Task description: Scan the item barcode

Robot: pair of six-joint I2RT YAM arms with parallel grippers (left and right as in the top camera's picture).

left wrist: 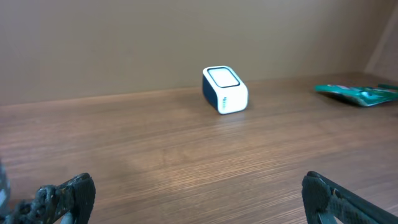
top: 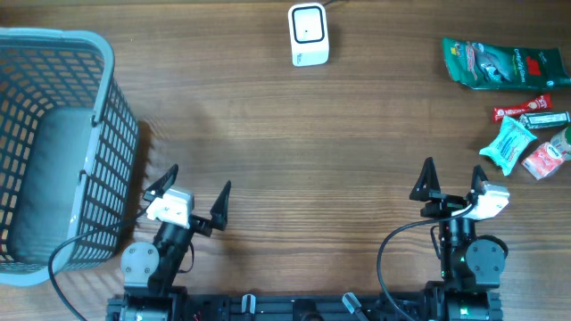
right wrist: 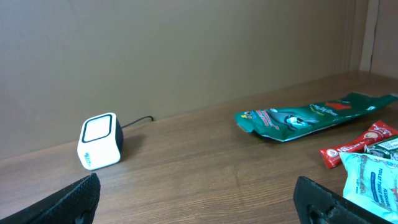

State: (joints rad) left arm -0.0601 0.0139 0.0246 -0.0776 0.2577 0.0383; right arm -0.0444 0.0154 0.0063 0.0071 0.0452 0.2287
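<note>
Wide apart, left jaws and right jaws grip nothing; basket [top: 111, 160] just left of left jaws shows its grey floor

The grey plastic lattice basket [top: 111, 160] runs off the overhead view's left edge. The left wrist view cuts the green foil snack pouch [left wrist: 360, 94] at its right edge — and shows of the left pincer [left wrist: 199, 199] only dark fingertips. The pale blue crinkled packet [right wrist: 373, 177] is cropped in the right wrist view; overhead, its print is unreadably small.
</note>
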